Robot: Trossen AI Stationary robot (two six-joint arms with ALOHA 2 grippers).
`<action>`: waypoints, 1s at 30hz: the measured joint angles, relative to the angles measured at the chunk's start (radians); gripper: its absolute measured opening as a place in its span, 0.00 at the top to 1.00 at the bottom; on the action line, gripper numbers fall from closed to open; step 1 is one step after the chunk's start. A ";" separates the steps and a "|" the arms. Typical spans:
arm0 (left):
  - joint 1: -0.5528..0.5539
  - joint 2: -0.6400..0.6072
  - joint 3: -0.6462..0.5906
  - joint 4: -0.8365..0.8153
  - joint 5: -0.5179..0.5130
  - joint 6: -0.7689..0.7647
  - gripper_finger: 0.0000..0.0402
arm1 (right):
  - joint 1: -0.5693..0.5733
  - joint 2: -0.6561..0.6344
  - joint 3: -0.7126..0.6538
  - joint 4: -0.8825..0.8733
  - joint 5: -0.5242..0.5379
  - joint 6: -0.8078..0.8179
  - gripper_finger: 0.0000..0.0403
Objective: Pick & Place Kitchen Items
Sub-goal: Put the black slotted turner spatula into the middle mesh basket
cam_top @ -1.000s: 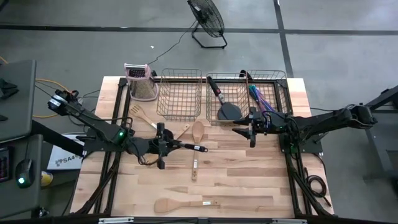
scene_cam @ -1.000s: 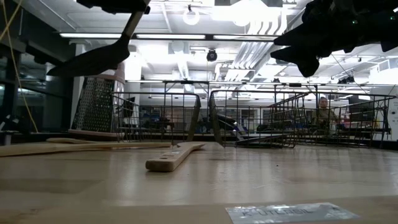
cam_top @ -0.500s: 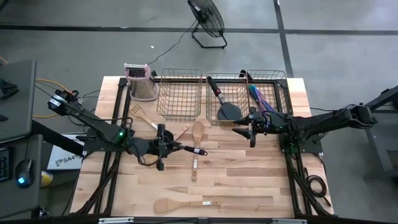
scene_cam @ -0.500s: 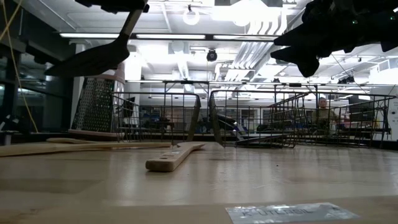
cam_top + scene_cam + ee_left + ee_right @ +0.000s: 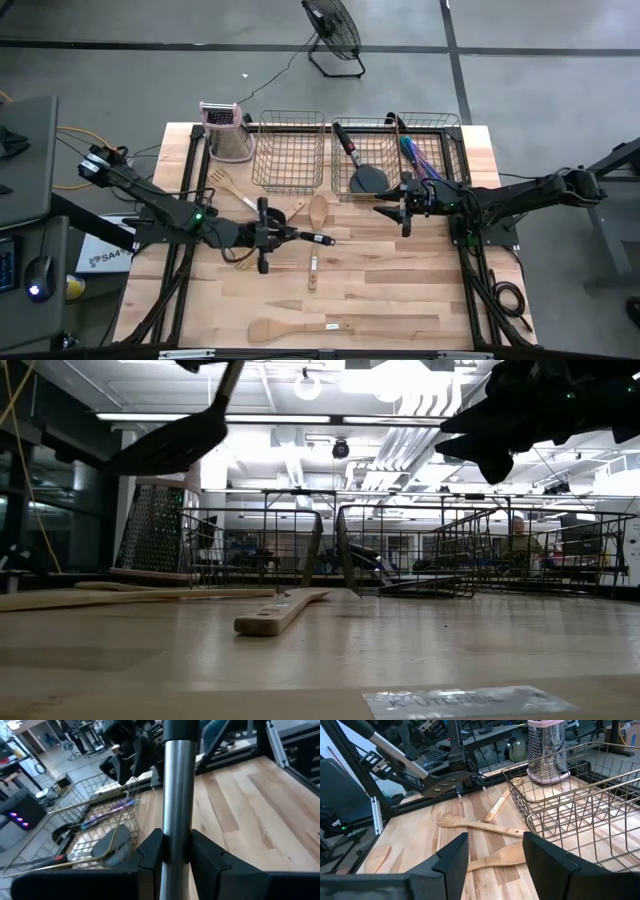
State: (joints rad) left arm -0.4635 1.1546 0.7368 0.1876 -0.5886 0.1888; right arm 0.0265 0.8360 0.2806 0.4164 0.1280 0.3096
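Note:
My left gripper point(image 5: 266, 236) is shut on a black spatula with a metal shaft, held above the table's middle left. Its black handle point(image 5: 314, 239) points toward the table's right. Its dark blade point(image 5: 168, 446) hangs lower, toward the left, and also shows in the right wrist view point(image 5: 445, 781). My right gripper point(image 5: 403, 214) is open and empty, just in front of the middle wire basket. Wooden utensils lie flat on the table: a spoon point(image 5: 318, 210), a forked spatula point(image 5: 226, 186), another forked utensil point(image 5: 312, 272) and a spatula point(image 5: 296, 328). My left gripper pinches the spatula's metal shaft point(image 5: 177, 815) between its two fingers point(image 5: 150, 851). The fingers come level from the table's left, and the shaft runs out forward between them. The spatula is lifted clear of the table, tilted with its handle higher and its blade lower.
The middle basket holds a black spatula point(image 5: 366, 178) and the right one iridescent cutlery point(image 5: 418, 158). The left wire basket point(image 5: 290, 150) and a metal grater with a pink top point(image 5: 226, 130) stand at the far edge. Bare wood lies along the near right of the table.
My left gripper has gone a little toward the table's right and slightly up with the spatula, whose blade has risen and shifted right with it. My right gripper has kept still.

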 joint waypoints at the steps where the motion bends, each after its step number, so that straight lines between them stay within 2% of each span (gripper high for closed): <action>1: 0.009 0.008 0.000 0.016 0.009 0.000 0.83 | 0.000 0.000 0.000 0.000 0.000 0.000 0.55; 8: 0.115 0.073 0.000 0.112 0.093 0.004 0.83 | 0.000 0.000 0.000 0.023 -0.001 0.015 0.55; 14: 0.175 0.081 0.000 0.228 0.211 0.017 0.83 | 0.000 0.000 0.000 0.036 -0.002 0.161 0.55; 21: 0.189 0.081 0.000 0.262 0.236 0.041 0.83 | 0.000 0.004 0.000 0.101 0.060 0.170 0.55; 25: 0.188 0.081 0.000 0.259 0.242 0.043 0.83 | 0.000 0.003 0.000 0.124 0.055 0.232 0.55; 30: 0.189 0.081 0.000 0.258 0.242 0.043 0.83 | 0.000 0.003 0.000 0.111 0.059 0.229 0.55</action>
State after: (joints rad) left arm -0.2749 1.2354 0.7372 0.4458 -0.3462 0.2316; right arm 0.0261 0.8394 0.2806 0.5270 0.1867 0.5389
